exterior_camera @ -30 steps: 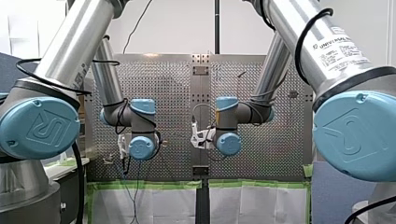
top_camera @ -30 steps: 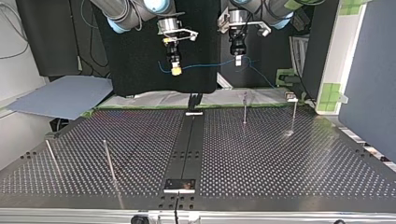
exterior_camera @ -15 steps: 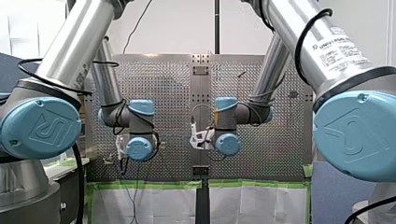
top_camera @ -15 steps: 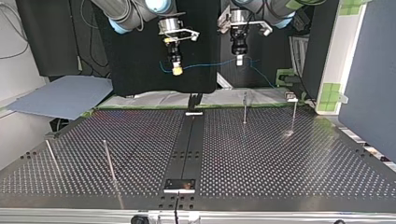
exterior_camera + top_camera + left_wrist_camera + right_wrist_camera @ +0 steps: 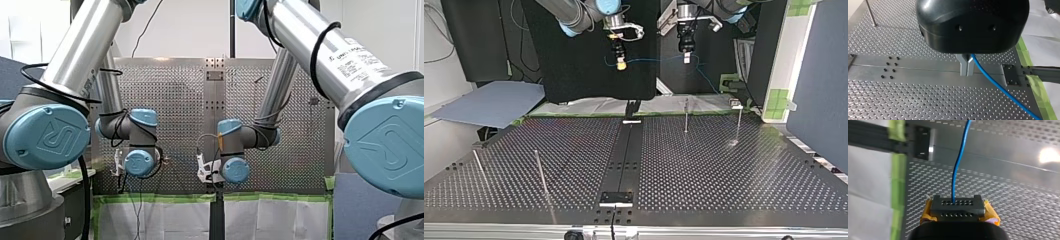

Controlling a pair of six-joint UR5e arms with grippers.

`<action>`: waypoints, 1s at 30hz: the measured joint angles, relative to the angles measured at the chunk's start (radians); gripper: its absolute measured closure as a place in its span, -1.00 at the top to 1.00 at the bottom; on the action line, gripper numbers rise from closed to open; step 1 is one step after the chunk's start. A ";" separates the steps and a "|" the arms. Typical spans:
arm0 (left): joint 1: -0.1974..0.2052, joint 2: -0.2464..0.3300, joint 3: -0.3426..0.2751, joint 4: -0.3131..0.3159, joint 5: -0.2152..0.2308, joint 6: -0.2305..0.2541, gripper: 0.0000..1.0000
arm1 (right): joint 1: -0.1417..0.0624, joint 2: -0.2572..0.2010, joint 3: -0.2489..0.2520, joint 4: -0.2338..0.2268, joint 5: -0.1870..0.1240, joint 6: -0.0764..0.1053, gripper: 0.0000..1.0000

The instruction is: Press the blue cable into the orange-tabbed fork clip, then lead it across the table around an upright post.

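My left claw (image 5: pixel 686 58) and my right claw (image 5: pixel 621 63) hang side by side above the table (image 5: pixel 724 165) edge, the cable (image 5: pixel 955 177) running between them. Two posts (image 5: pixel 686 116) stand nearer my left claw.

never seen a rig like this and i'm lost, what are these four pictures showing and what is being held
You see two robot arms, my left arm and my right arm, at a perforated metal table. The front view looks from behind the arms. The top view faces them from across the table, so the sides are swapped there. The other two pictures come from cameras on the wrists. Four thin upright posts stand on the table. A blue cable spans the air between the grippers: the left gripper pinches it with metal fingers, and the right gripper, with yellow pads, grips it too.
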 joint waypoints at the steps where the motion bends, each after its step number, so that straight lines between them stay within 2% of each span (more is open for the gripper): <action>1: 0.000 0.000 0.000 0.000 0.000 0.000 -1.00 | 0.000 0.008 0.000 0.003 0.001 0.000 -1.00; 8: 0.001 -0.004 -0.004 0.004 -0.001 -0.003 -1.00 | -0.001 0.076 -0.001 0.010 0.003 0.001 -1.00; 10: 0.002 -0.002 -0.002 0.015 -0.002 -0.016 -1.00 | -0.006 0.077 -0.008 0.013 0.010 0.008 -1.00; 13: 0.000 0.014 0.008 0.036 -0.009 -0.039 -1.00 | -0.016 0.060 -0.024 0.025 0.033 0.032 -1.00; 17: 0.001 0.042 0.014 0.029 -0.012 -0.067 -1.00 | -0.026 0.021 -0.032 0.034 0.059 0.072 -1.00; 20: 0.005 0.066 0.014 0.009 -0.014 -0.090 -1.00 | -0.030 -0.010 -0.035 0.031 0.047 0.095 -1.00; 23: 0.012 0.093 0.014 -0.014 -0.023 -0.108 -1.00 | -0.036 -0.040 -0.035 0.020 0.022 0.109 -1.00; 26: 0.020 0.114 0.014 -0.013 -0.032 -0.118 -1.00 | -0.044 -0.073 -0.040 -0.002 -0.001 0.117 -1.00; 30: 0.033 0.097 0.015 0.019 -0.037 -0.127 -1.00 | -0.049 -0.105 -0.057 -0.025 -0.011 0.121 -1.00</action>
